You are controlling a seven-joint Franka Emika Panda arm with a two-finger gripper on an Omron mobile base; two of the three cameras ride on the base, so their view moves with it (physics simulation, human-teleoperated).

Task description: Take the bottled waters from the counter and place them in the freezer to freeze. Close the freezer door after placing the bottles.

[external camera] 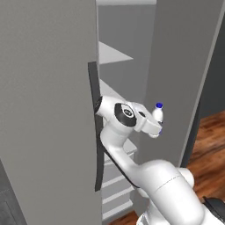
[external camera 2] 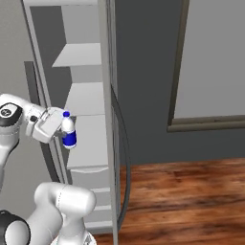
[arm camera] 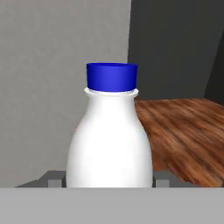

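The pincer is closed around a white bottle with a blue cap, and holds it upright just in front of the freezer, near the middle shelves. The placing step is in hand; next the bottle should probably go inward onto a shelf before release.
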